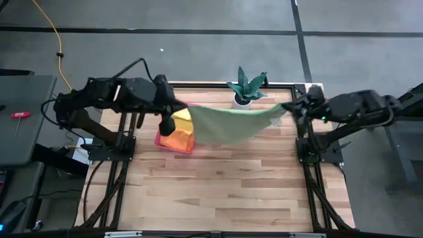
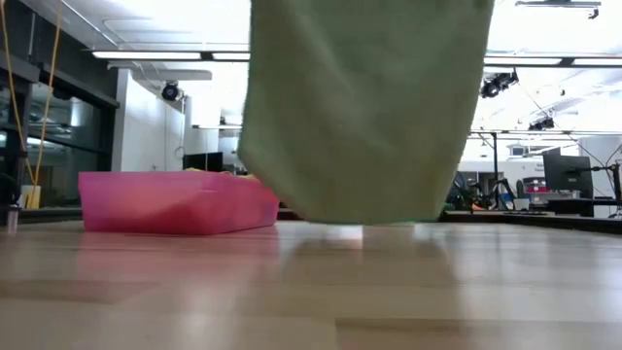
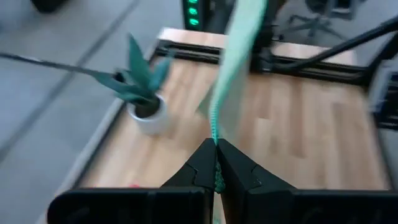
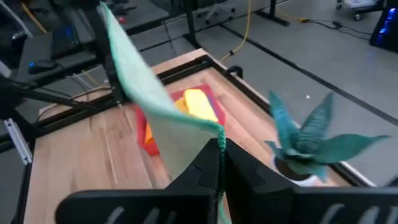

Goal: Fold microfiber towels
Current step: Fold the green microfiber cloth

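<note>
No text, label, brand, number or sign can be read in any of the views.

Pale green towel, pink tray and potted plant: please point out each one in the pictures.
pale green towel (image 1: 228, 123), high view, middle of the hanging cloth.
pink tray (image 2: 165, 202), low view, its near side wall.
potted plant (image 1: 246, 86), high view, its leaves.
</note>
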Robot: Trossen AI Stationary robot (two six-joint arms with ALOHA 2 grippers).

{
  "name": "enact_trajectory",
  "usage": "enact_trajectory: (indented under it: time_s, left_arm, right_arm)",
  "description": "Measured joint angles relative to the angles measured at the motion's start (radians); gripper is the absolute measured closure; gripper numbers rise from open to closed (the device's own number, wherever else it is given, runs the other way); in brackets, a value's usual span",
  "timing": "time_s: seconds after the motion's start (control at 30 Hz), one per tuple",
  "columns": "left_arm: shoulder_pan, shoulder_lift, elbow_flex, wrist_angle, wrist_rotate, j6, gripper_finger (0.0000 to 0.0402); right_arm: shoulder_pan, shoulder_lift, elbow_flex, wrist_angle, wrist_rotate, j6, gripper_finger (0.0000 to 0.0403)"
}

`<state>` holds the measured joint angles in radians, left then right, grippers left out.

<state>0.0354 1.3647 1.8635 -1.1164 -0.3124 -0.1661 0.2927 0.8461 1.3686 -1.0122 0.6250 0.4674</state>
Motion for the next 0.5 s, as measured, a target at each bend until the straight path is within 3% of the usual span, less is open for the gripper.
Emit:
enact_trajectory:
  time_s: [0.3, 0.5]
  left_arm:
    - [0.103, 0.083, 0.014, 0.039, -0.251, 0.265, 0.0401]
    - [0.08, 0.166, 0.014, -0.002, -0.283, 0.228, 0.0401]
  right_arm:
    - [-0.02, -0.001, 0.147, -0.183, 0.026, 0.004, 0.0403]
    - [-0.016, 0.022, 0.082, -0.305, -0.063, 0.09, 0.0403]
